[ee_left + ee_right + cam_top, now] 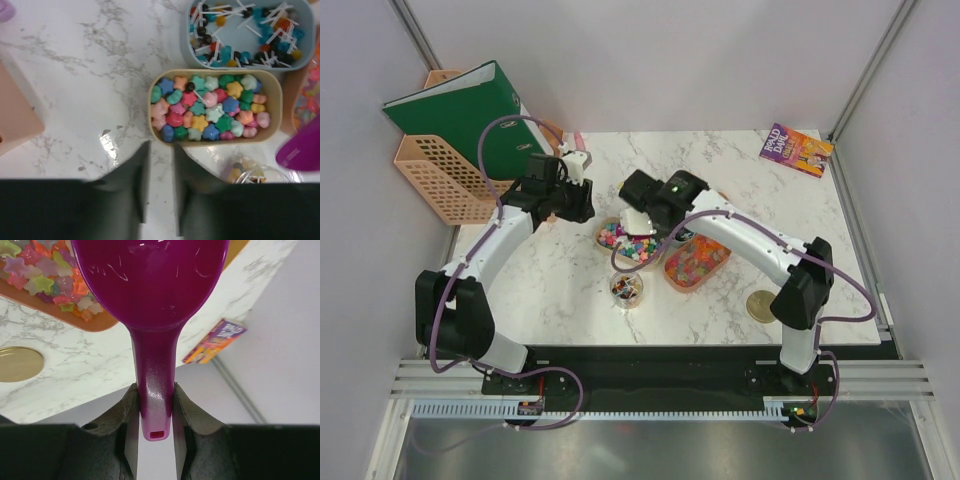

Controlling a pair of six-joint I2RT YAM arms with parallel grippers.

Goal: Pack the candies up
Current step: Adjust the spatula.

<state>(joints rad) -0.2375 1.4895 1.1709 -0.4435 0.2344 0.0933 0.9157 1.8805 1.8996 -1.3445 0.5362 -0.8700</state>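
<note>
Magenta scoop [150,290] clamped by its handle in the right gripper [153,392], long axis running straight out from the fingers [126,412], bowl over the candies [40,282] at mid-table; left gripper [160,150] empty, barely parted, hovering nearby just left of the trays.

— Four trays [278,107] are grouped close together at the middle of the table [550,290], and candies [210,107] are piled in them.
— A jar [627,289] is set just in front of them; a lid [760,306] lies well to its right, near the front edge.
— At the far right corner a book [796,150] is laid flat.
— Off the left edge a basket [440,178] is placed, a binder [465,110] propped in it.
— And the scoop [150,285] is held over the leftmost tray.
</note>
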